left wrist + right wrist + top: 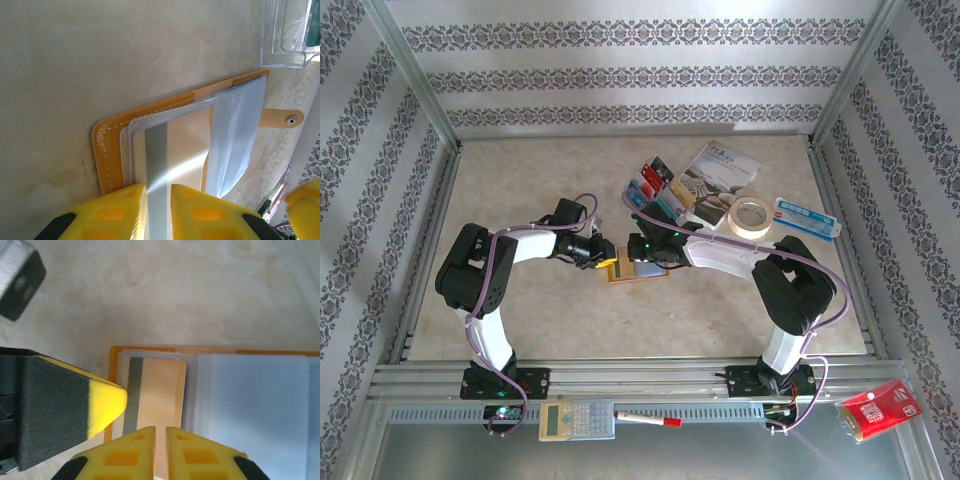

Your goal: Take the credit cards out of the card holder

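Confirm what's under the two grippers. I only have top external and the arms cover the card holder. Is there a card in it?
Observer: Yes. Right wrist shows one tan card with a grey stripe, sitting in the end sleeve of the card holder.
Operator: Right gripper on it?
Observer: The right gripper is above the card, not holding it yet, with only a thin gap between its jaws.
Operator: And the left?
Observer: Left wrist shows the left gripper pinched on the holder's edge. The strap tab is unfastened and lies flat on the table.
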You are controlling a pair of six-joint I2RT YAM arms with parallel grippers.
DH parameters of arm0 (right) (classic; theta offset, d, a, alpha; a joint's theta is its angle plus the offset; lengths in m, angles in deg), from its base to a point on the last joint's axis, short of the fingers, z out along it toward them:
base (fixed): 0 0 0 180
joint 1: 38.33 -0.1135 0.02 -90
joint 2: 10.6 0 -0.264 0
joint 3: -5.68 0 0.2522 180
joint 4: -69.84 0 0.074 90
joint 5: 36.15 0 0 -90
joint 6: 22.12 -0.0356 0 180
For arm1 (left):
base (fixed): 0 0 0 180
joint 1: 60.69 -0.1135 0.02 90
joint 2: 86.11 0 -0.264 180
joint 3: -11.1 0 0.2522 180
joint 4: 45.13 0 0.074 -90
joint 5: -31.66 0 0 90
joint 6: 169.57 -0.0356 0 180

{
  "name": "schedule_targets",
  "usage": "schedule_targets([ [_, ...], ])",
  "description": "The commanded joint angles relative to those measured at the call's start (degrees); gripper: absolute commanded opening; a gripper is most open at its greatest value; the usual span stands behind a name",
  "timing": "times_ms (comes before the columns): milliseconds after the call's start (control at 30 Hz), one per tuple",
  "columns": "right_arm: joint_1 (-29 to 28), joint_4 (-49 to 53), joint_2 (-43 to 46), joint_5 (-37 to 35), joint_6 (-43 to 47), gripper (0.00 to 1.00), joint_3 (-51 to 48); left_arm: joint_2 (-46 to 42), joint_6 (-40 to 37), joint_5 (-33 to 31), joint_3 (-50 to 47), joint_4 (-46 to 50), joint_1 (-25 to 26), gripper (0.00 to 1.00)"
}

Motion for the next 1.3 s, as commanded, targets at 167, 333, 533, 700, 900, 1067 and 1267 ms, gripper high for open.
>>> schedule_targets([
  [167,2.9,-8.1,-2.5,6.1,-6.7,0.11,-5.0,0.8,-1.2,-1.4,0.2,1.9,0.6,0.22],
  [333,3.2,-10.4,-4.1,8.9,-7.3,0.11,-5.5,0.8,-1.3,-1.4,0.2,2.1,0.6,0.22],
  [533,3.5,-11.9,-5.4,10.0,-8.1,0.12,-5.5,0.8,-1.4,-1.5,0.3,2.2,0.6,0.22],
  [700,3.7,-11.6,-5.3,9.5,-8.3,0.13,-5.8,0.7,-1.5,-1.6,0.2,2.4,0.6,0.22],
  [900,4.0,-10.8,-5.4,8.5,-8.5,0.13,-6.1,0.8,-1.5,-1.6,0.3,2.4,0.6,0.22],
  [1067,4.2,-10.8,-5.9,9.7,-8.2,0.16,-5.9,0.9,-1.5,-1.7,0.5,2.4,0.6,0.22],
  [1267,4.2,-11.2,-6.7,11.5,-7.5,0.17,-5.2,0.7,-1.4,-1.5,0.6,2.6,0.6,0.22],
])
